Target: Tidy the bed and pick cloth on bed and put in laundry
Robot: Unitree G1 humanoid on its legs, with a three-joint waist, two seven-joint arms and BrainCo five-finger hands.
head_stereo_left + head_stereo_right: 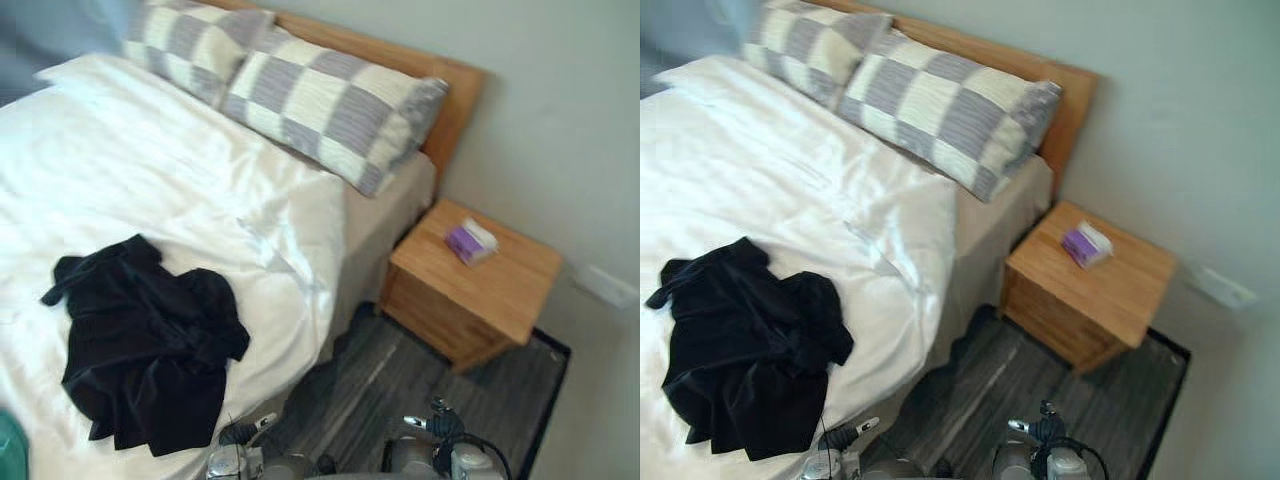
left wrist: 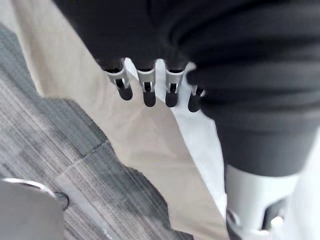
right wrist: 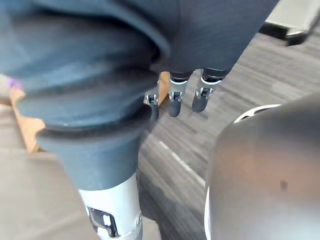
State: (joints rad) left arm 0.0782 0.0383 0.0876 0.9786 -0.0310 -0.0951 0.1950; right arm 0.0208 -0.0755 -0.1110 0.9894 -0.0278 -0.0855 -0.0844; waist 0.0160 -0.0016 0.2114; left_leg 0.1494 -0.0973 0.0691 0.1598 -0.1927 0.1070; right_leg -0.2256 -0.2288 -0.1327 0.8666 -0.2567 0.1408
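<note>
Dangling left hand (image 2: 148, 89); black cloth (image 1: 145, 350) on bed (image 1: 150, 170)

Left hand (image 2: 146, 82): dark ribbed cover (image 2: 240, 85) over back and wrist; silver fingers (image 2: 171, 84) with dark tips in a row beyond it; silver-grey forearm shell (image 2: 252, 197) below the cover, with small dark slots. Right hand (image 3: 174, 92): same build, same ribbed cover and silver-grey shell.

The bed (image 1: 150, 170) runs off the left and near edges, and the far-left pillow (image 1: 190, 40) is clipped at the far edge. A green thing (image 1: 10, 448) at the near-left corner is mostly cut off, and the purple-and-white item (image 1: 470, 241) on the nightstand (image 1: 500, 290) is too small to identify.
</note>
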